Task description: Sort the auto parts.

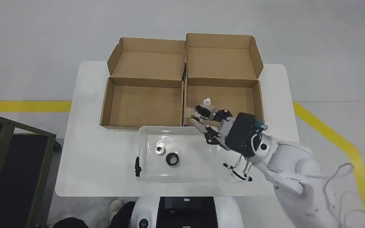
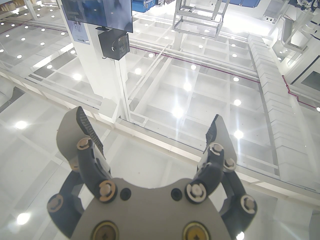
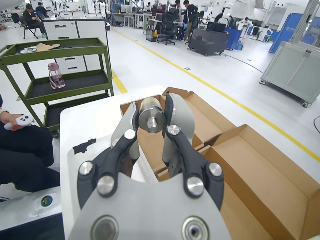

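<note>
The right gripper (image 3: 152,107) is clamped across the barrel of a metal cylinder (image 3: 150,119), whose stub shaft points back toward the wrist. The cylinder looks rigid, smooth and fairly heavy, so the barrel suits gripping. The arm stretches forward with a box (image 1: 239,97) beneath the gripper. The left gripper (image 2: 148,126) gapes wide, empty, aimed upward.

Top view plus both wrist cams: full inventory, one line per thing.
table: 1, white, centre
left box: 1, brown cardboard, open, table's far side
right box: 1, same, alongside it
tray: 1, clear, table's near side
silver ring: 1, in tray
black ring: 1, in tray, beside silver one
flat piece: 1, black, tray's left edge
small part: 1, whitish, in right box
cylinder: 1, silver, held over right box's near edge
cart: 1, green, beside table
bottle: 1, pink, on cart
left gripper: open, empty, facing ceiling
right gripper: shut on cylinder
</note>
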### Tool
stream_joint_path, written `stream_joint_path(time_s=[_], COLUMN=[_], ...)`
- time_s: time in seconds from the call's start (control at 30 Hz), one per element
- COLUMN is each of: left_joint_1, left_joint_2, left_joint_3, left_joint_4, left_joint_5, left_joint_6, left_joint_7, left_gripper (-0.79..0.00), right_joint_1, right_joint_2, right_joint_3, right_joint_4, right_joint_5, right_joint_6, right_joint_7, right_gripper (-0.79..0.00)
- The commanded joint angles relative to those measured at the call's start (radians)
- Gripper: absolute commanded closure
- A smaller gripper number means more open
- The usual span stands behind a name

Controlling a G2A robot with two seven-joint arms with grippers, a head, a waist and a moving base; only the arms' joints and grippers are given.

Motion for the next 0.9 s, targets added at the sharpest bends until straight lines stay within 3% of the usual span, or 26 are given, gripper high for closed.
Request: stream_joint_path(time_s=[0.0,0.4,0.87], left_joint_1=[0.000,0.000,0.000], left_joint_2=[0.000,0.000,0.000], left_joint_3=[0.000,0.000,0.000], left_joint_4=[0.000,0.000,0.000], left_joint_5=[0.000,0.000,0.000], left_joint_6=[0.000,0.000,0.000], left_joint_7=[0.000,0.000,0.000], left_gripper=[-0.785,-0.785,-0.785], right_joint_1=[-0.013,-0.027,0.083], right_joint_2=[0.004,0.026,0.025], right_joint_3=[0.029,0.133,0.057], right_joint_4=[0.000,0.064,0.244], right_joint_5=[0.011,0.046,0.039], right_joint_6=[0.008,0.021,0.075], right_joint_7=[0.046,0.275,0.360], right_gripper=[0.000,0.000,0.000])
